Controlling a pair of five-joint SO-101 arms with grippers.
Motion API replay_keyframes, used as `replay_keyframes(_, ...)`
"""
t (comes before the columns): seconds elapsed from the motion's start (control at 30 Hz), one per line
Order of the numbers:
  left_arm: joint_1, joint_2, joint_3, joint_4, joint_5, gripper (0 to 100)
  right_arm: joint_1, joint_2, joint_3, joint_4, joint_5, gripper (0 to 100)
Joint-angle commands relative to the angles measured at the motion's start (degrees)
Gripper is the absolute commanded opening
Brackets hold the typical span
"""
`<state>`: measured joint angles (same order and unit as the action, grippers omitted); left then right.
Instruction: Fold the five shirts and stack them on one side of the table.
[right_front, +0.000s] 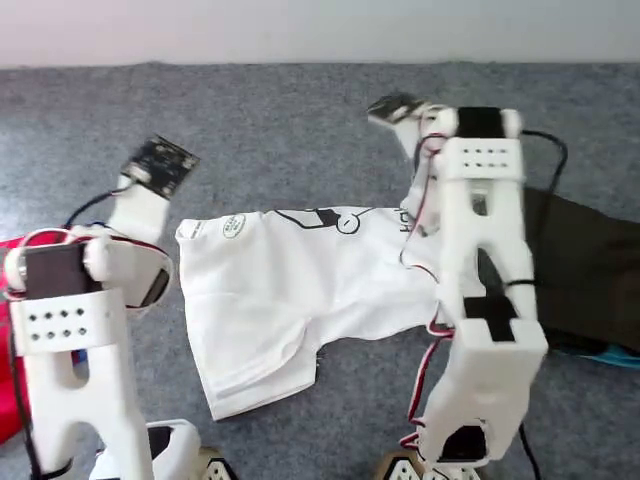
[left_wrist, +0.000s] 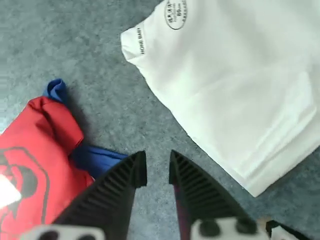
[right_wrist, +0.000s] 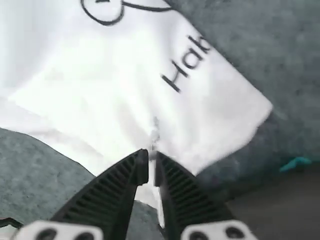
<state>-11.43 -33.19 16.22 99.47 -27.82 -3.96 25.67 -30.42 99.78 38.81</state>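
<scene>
A white shirt (right_front: 290, 290) with black print lies partly folded mid-table, one flap turned over at its front. My right gripper (right_wrist: 152, 160) is at its right edge, nearly shut and empty above the white shirt (right_wrist: 100, 85). My left gripper (left_wrist: 157, 165) hangs over bare grey table between the white shirt (left_wrist: 240, 75) and a red shirt (left_wrist: 30, 165). Its fingers stand a narrow gap apart with nothing between them. A blue shirt (left_wrist: 95, 157) peeks out from under the red one.
A dark brown shirt (right_front: 580, 260) lies at the right side under the right arm (right_front: 480, 300), with a teal bit (right_front: 610, 355) beneath it. The red shirt (right_front: 10, 300) sits at the left edge by the left arm (right_front: 70, 340). Grey felt covers the table (right_front: 300, 130).
</scene>
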Motion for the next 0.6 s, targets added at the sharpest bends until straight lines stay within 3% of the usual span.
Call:
replay_keyframes(0.0,-3.3,-1.4,-3.7,0.9,2.6,2,-1.2,3.6,-0.4,-2.9,-4.0,0.8)
replay_keyframes(0.3,-11.5,-1.4,-4.3,0.9,7.6,2,-4.9,15.7,1.3,3.1,-7.1,0.9)
replay_keyframes(0.57,-15.6,-1.4,-6.0,0.9,9.4,2,-9.3,5.8,12.7,3.2,-7.3,0.9)
